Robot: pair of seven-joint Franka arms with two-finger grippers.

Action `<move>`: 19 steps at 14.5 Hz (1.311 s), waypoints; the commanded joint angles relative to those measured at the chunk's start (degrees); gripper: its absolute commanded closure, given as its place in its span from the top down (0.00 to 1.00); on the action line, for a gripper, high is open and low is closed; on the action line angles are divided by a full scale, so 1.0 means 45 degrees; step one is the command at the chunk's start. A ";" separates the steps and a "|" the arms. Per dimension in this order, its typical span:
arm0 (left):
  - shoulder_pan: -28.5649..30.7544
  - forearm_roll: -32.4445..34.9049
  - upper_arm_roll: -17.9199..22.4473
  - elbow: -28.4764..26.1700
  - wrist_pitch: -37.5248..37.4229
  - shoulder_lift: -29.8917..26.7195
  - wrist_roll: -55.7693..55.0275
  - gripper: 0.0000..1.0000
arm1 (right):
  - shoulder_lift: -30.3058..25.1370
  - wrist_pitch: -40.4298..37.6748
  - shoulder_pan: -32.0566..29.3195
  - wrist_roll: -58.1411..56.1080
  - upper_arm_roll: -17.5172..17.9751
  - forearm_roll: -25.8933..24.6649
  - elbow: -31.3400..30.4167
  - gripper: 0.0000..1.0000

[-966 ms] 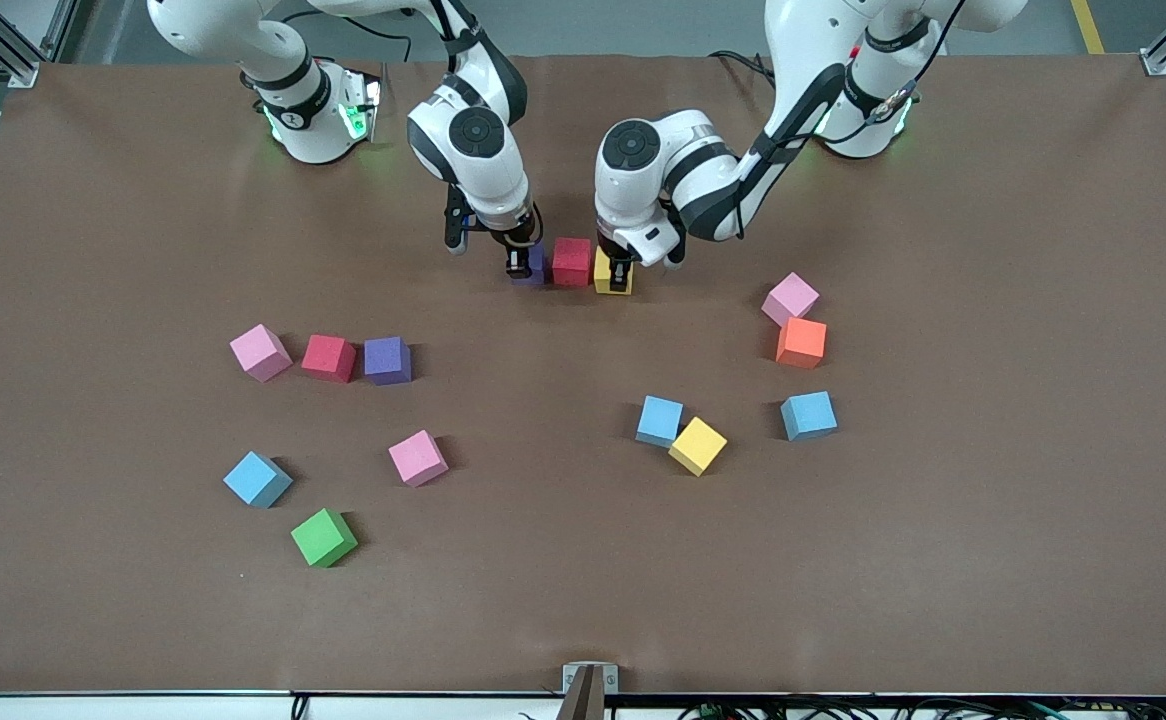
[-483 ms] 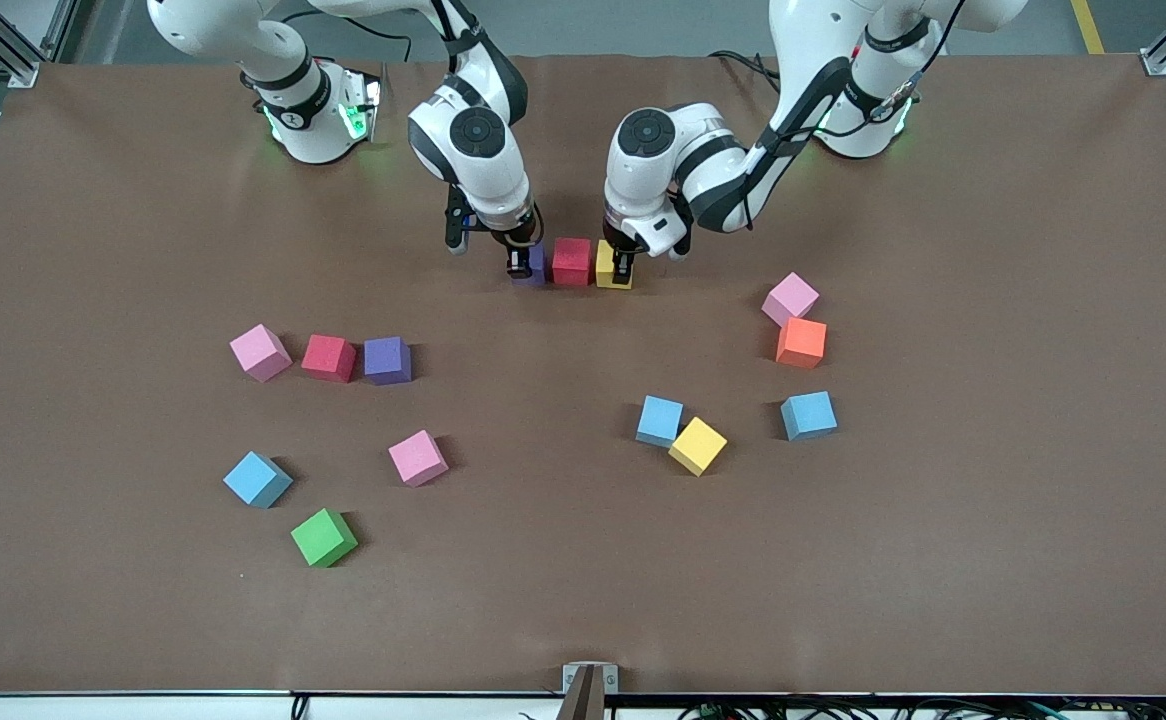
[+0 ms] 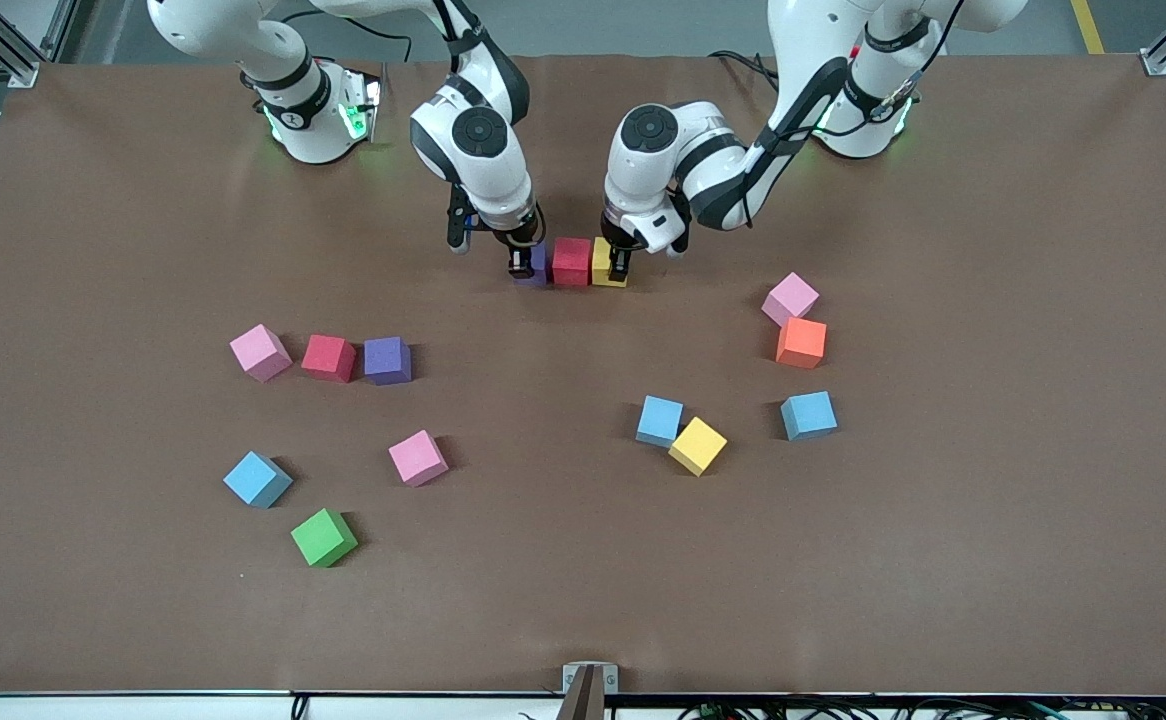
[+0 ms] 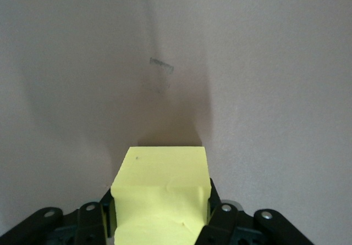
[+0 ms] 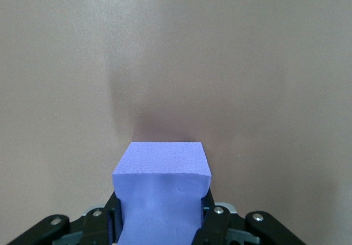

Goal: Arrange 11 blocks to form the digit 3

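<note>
The left tool [image 3: 620, 268] is clenching a yellow block [image 3: 603, 262] and the right tool [image 3: 520, 264] a purple block [image 3: 537, 264], flanking the red block [image 3: 572, 261] on the counter [image 3: 583, 600]; careless release risks skewing the bar.

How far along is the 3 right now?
Started: a red cube sits where the top bar is forming. In hand: the left gripper holds a yellow cube and the right gripper a purple cube against its sides. Left: eight scattered task cubes; green cube stays out.
</note>
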 commanded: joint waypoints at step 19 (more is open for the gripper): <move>-0.0085 -0.0175 0.0070 0.0278 0.0379 0.0295 -0.0290 0.25 | 0.0457 0.0446 0.0445 0.0456 -0.0113 0.0242 0.0244 0.00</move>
